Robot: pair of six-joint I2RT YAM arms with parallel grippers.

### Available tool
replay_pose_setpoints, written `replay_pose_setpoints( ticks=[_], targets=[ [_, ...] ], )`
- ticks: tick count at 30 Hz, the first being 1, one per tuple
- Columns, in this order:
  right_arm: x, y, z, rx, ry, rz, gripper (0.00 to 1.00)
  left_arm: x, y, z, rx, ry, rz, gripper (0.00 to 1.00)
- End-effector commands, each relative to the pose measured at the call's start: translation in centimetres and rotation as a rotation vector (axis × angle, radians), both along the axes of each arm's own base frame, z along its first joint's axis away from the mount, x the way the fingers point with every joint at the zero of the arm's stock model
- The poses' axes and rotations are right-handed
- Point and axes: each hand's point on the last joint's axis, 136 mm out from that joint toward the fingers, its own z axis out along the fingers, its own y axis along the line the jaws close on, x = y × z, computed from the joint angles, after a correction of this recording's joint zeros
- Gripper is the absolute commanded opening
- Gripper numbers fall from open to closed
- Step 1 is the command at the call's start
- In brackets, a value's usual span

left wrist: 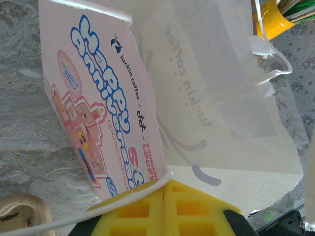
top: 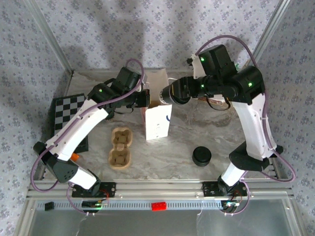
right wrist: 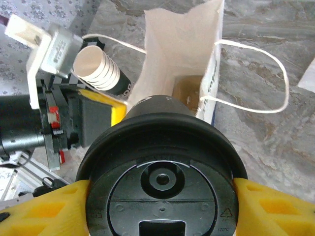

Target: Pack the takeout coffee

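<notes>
The right gripper [right wrist: 157, 209] has its 2 yellow fingers [right wrist: 275, 211] spread part way and pressed against either side of a dark lidded cup [right wrist: 162, 147]. It holds the cup on its side just above the open mouth of the white paper bag [right wrist: 172, 59]. The left gripper [left wrist: 164, 209] is closed tight, its 2 fingers pinched on the bag's top edge by the string handle. A stack of cream cups [right wrist: 101, 73] with a dark lower part sits just beside the bag, a loose black lid [top: 202, 156] lies on the table [top: 197, 130] well apart, and the brown cup carrier [top: 120, 147] lies left of the bag.
</notes>
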Motion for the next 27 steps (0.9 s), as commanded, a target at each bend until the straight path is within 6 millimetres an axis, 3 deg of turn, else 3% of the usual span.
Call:
replay_pose_setpoints(
  ticks=[1, 11, 19, 22, 27],
  targets=[
    [1.1, 1.4, 0.6, 0.053, -0.006, 0.007, 0.62, -0.6, -0.8, 2.9, -0.077, -0.051, -0.024, 0.0],
    [3.5, 1.1, -2.4, -0.042, 0.051, -0.094, 0.61, -1.6, -1.3, 4.1, -0.137, -0.059, -0.014, 0.0],
    [2.8, 0.8, -5.8, -0.16, 0.15, -0.116, 0.61, -1.9, -2.2, 4.3, -0.212, -0.062, 0.005, 0.0],
    [2.5, 1.2, -6.7, -0.172, 0.172, -0.109, 0.61, -1.9, -2.2, 3.8, -0.239, -0.05, 0.04, 0.0],
    [1.6, 1.5, -7.9, -0.2, 0.221, -0.117, 0.61, -1.9, -2.3, 4.5, -0.351, -0.06, 0.095, 0.0]
  ],
)
